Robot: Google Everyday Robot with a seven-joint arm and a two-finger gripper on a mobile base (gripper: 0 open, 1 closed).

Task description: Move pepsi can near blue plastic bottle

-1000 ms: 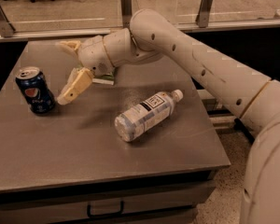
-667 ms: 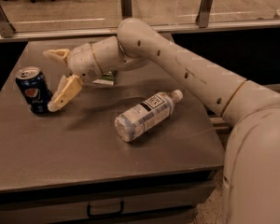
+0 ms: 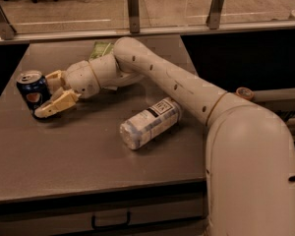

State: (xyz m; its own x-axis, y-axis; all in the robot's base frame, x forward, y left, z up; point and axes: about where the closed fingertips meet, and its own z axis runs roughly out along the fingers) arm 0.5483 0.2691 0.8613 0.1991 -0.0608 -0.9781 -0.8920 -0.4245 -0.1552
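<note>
The pepsi can (image 3: 33, 90) stands upright at the left side of the grey table (image 3: 88, 161), dark blue with a round logo and a silver top. My gripper (image 3: 48, 93) is open around the can's right side, one finger (image 3: 56, 105) in front of it and the other (image 3: 54, 77) behind it. Whether they touch the can I cannot tell. The blue plastic bottle (image 3: 150, 123) lies on its side in the middle of the table, to the right of the can. Its cap end is hidden behind my arm.
A green packet (image 3: 101, 49) lies at the back of the table, partly behind my arm. A rail with metal posts (image 3: 132, 4) runs behind the table. A drawer handle (image 3: 110, 221) sits under the front edge. A small round object (image 3: 244, 93) is at the right.
My gripper has moved left and down to the can, so its fingers now straddle the can. The can and the bottle have not moved.
</note>
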